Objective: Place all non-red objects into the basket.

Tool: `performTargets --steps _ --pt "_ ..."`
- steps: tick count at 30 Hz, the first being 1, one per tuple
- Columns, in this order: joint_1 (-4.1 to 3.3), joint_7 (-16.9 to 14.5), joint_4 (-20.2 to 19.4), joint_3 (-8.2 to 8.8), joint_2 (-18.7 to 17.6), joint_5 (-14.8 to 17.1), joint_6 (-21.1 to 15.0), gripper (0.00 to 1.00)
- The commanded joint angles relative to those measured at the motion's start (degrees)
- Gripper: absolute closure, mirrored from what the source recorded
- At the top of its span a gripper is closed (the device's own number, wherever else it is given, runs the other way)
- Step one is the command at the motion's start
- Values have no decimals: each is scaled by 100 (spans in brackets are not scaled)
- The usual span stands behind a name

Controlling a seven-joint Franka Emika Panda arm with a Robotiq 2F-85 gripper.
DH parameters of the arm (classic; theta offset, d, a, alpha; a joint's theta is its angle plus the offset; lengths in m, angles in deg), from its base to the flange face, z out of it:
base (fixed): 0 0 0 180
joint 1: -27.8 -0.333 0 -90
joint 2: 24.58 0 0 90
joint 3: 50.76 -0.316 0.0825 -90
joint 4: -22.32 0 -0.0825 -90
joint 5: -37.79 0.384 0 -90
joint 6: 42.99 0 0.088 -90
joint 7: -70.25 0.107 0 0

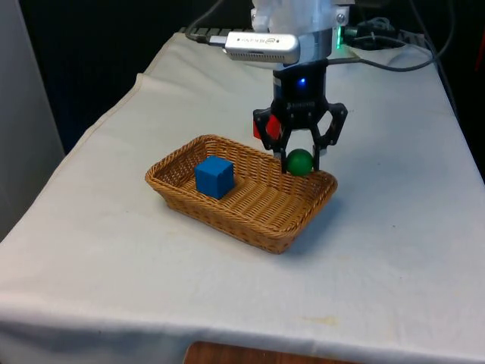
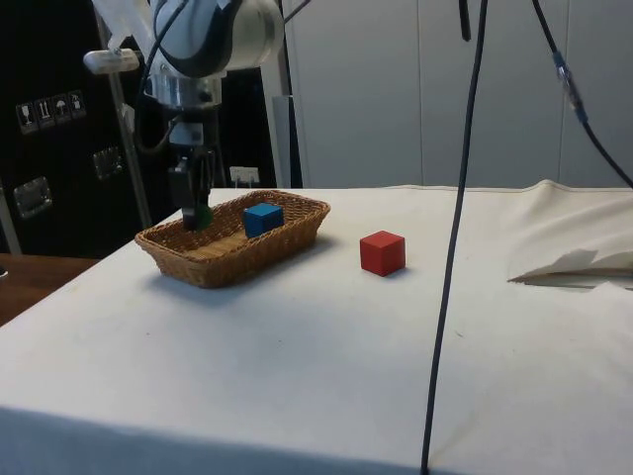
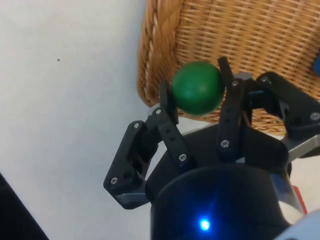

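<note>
My gripper (image 1: 301, 164) is shut on a green ball (image 1: 299, 161), held just above the rim of the wicker basket (image 1: 227, 220) at its far corner on the front view's right. In the wrist view the green ball (image 3: 197, 87) sits between the fingers (image 3: 167, 102) over the basket's edge (image 3: 150, 60). From the side, the gripper (image 2: 195, 213) and ball (image 2: 202, 215) hang at the basket's (image 2: 227, 262) end. A blue cube (image 1: 214, 176) lies inside the basket. A red cube (image 2: 382, 252) rests on the cloth beside the basket, partly hidden behind the gripper as red cube (image 1: 272, 127).
A black cable (image 2: 450, 257) hangs down in front of the side camera. Bunched white cloth (image 2: 574, 259) lies at the table's end in the side view. Cables (image 1: 394, 53) run across the far end of the table.
</note>
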Motion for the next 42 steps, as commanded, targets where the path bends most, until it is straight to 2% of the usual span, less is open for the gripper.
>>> performTargets --steps 1,6,14,16,17,23,24,28,33,34,35,41,42 --pt "11 -29 -11 0 -23 6 -74 100" --pt "0 -17 -6 23 -52 0 -57 100" --pt "-23 -23 -11 109 -155 -80 -218 100" --pt "0 -34 -6 86 -149 -46 -178 100" --pt "-29 -17 -11 143 -172 -120 -235 100" --pt "6 -57 -11 149 -252 -103 -327 100" --pt "0 -40 -6 149 -218 -103 -235 100" --pt "57 -120 -17 109 -384 -17 -470 100" --pt "80 -235 -11 120 -481 120 -556 100" --pt "34 -183 -6 172 -487 80 -516 100" --pt "80 -252 -11 120 -487 138 -561 100" --pt "103 -292 0 143 -498 172 -539 100" --pt "103 -292 0 143 -498 172 -539 93"
